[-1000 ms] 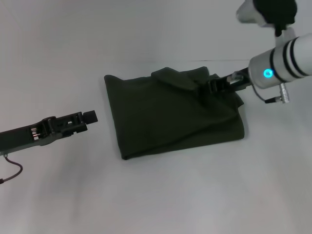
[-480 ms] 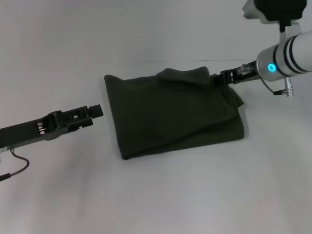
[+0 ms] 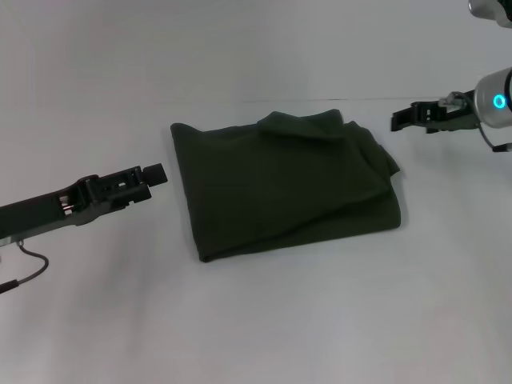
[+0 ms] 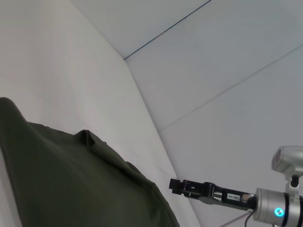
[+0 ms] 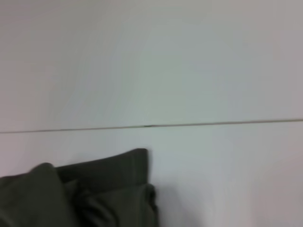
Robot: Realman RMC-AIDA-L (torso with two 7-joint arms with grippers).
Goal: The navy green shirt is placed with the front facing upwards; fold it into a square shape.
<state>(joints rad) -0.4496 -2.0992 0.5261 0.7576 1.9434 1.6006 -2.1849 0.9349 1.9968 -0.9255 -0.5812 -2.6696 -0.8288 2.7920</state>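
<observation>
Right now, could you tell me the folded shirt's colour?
Dark olive-green cotton shirt, plain; head view shows it best.

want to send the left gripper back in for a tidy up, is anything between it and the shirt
Nothing visible is. The left gripper hangs just off the left edge of the folded navy green shirt, with only bare white table in the gap. The right gripper is clear of the cloth on the far right side.

Folded navy green shirt lies between both hands, untouched.
</observation>
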